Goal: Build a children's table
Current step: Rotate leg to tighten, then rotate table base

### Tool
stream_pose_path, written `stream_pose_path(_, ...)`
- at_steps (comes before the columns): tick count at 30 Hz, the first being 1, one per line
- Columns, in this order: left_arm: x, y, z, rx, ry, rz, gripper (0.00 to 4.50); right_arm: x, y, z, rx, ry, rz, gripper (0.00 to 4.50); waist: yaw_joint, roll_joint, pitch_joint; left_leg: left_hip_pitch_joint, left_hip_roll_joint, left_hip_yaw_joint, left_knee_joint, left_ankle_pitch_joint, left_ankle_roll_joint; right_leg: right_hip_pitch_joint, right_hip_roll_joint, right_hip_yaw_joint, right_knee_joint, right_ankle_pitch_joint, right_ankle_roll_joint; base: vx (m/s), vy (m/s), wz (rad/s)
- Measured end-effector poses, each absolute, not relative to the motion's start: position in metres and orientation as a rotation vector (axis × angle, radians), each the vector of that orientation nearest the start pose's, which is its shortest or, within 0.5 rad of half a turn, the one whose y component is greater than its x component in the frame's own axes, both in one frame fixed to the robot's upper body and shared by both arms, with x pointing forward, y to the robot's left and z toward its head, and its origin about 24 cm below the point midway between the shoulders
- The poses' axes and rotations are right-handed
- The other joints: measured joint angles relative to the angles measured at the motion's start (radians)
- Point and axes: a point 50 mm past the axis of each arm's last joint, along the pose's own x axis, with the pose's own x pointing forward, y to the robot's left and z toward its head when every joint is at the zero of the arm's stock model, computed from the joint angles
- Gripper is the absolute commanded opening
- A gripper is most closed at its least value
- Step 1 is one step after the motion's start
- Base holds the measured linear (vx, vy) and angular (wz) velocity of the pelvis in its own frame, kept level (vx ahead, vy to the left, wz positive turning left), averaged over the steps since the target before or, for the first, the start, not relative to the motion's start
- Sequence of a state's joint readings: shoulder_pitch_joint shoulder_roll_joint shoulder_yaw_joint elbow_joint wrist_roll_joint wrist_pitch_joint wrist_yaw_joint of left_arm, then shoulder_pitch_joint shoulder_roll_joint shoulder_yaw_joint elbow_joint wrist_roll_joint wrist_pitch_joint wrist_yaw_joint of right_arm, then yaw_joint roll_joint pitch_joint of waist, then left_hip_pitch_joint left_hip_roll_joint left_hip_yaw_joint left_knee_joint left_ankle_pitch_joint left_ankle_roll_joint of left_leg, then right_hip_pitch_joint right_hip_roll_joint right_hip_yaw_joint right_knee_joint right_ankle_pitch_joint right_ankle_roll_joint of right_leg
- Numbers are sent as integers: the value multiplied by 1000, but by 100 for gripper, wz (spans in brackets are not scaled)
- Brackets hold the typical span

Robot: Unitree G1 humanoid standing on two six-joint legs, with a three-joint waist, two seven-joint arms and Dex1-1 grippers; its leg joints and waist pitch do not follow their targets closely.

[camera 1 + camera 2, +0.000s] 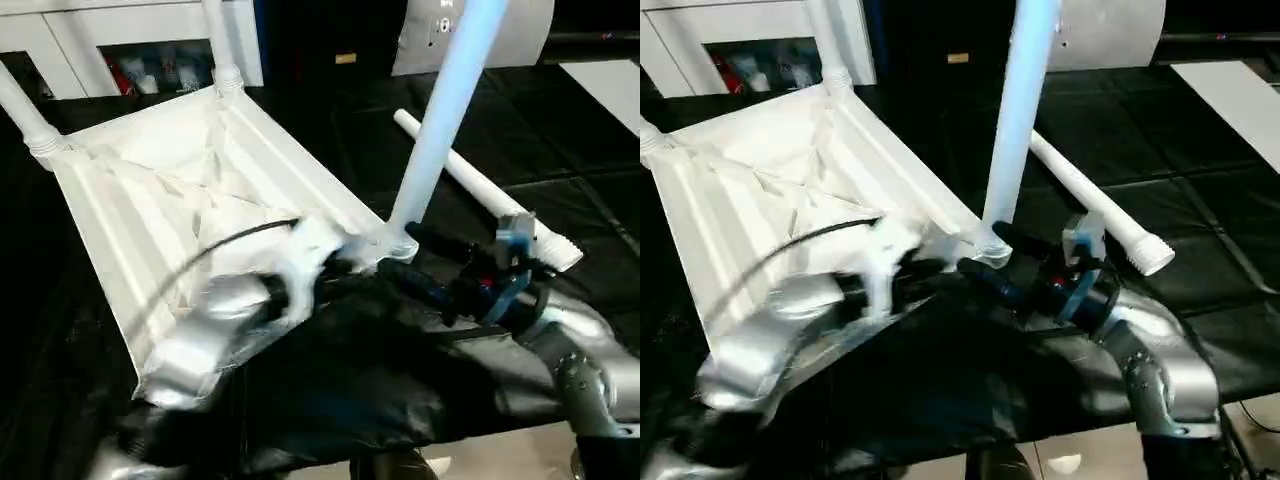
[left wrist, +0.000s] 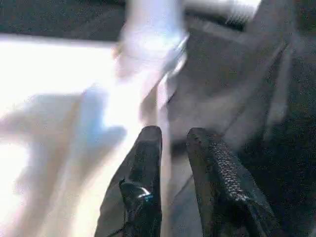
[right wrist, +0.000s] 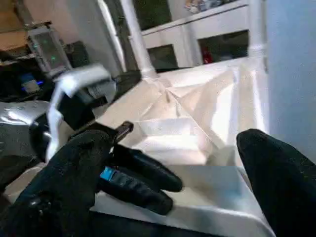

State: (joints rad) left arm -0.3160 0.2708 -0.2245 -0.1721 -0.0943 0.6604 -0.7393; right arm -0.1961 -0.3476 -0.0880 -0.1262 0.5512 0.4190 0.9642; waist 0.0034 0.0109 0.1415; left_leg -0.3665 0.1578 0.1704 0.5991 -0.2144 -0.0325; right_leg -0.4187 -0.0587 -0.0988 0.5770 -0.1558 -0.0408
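The children's table lies upside down on the black mat, its ribbed underside [image 1: 150, 200] facing up. Legs stand in both far corners [image 1: 20, 105] [image 1: 220, 40], and a third leg [image 1: 440, 110] rises from the near right corner. A loose leg [image 1: 480, 190] lies on the mat to the right. My left gripper [image 1: 345, 268] reaches across the underside to that near corner, fingers [image 2: 148, 153] slightly parted at the rim, holding nothing. My right gripper [image 1: 415, 260] is wide open at the base of the standing leg without touching it; its wrist view shows my left gripper [image 3: 140, 182] between its own fingers.
A white cabinet [image 1: 120, 30] with open shelves stands behind the table. A white object [image 1: 520, 30] sits at the back right, and a pale panel [image 1: 610, 85] lies at the far right. The black mat ends at a light floor strip [image 1: 500, 450] close to me.
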Motion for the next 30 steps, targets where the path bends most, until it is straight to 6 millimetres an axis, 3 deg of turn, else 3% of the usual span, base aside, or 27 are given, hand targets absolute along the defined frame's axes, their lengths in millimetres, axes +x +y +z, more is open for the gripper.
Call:
stream_pose_path(3,272,122,91,224,343,-936,107,266,-160,115,200,-25,1068,450,3,-5,-1,0,0,0,1,0,0,0,0,0,0,0,0,0,0,0)
stream_pose_path(8,266,171,102,394,385,-870,107,289,-154,114,92,-11,989,450,1,-14,-2,1,0,0,4,0,0,-1,0,1,0,2,-3,0,0,0)
stream_pose_path(12,264,179,114,423,357,-857,107,302,-158,113,44,-11,896,450,13,-16,-3,1,0,0,4,0,-1,0,-1,2,1,4,-7,0,0,0)
stream_pose_path(17,258,189,123,493,384,-873,169,322,-165,117,-1,-38,762,450,13,-20,-2,1,0,1,4,1,-2,-1,-1,2,3,5,-9,0,0,0)
stream_pose_path(20,256,198,125,547,408,-863,184,329,-177,117,-16,-50,659,450,21,-20,-2,1,0,1,4,2,-3,-1,-1,2,3,5,-8,0,0,0)
stream_pose_path(26,258,223,136,713,472,-836,229,328,-187,112,-98,-29,619,450,31,-24,-3,1,0,1,4,2,-3,-1,-1,2,4,5,-8,0,0,0)
stream_pose_path(28,260,232,142,761,491,-836,265,320,-185,102,-103,4,658,450,30,-26,-4,2,0,1,4,1,-3,-1,-1,2,4,5,-8,0,0,0)
stream_pose_path(30,260,237,146,788,512,-841,272,313,-179,91,-116,46,705,450,28,-26,-4,2,0,1,4,1,-3,-1,-1,2,4,5,-8,0,0,0)
